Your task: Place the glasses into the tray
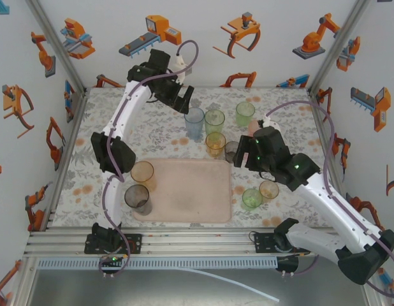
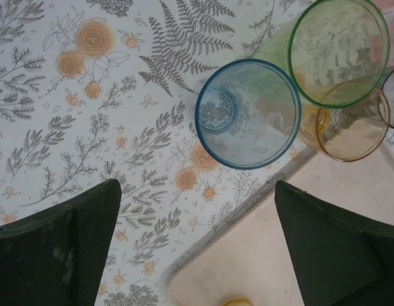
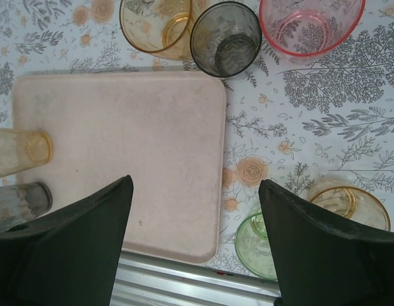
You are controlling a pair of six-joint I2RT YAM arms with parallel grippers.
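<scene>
The pink tray (image 1: 184, 191) lay in the lower middle of the top view, with an orange glass (image 1: 144, 173) and a grey glass (image 1: 137, 197) standing at its left edge. At upper centre, the left claw (image 1: 184, 99) had its fingers spread and empty, close to a blue glass (image 2: 248, 113). The right claw (image 3: 196, 185) also gaped empty over the tray's right edge. The other glasses stood on the table (image 1: 120, 127) above and right of the tray. We judged them light, thin-walled, slippery and easily tipped, best pinched across the wall near the rim.

walls (image 1: 203, 64): white, orange robot prints | tablecloth (image 1: 165, 134): floral | frame (image 1: 197, 240): aluminium rails
</scene>
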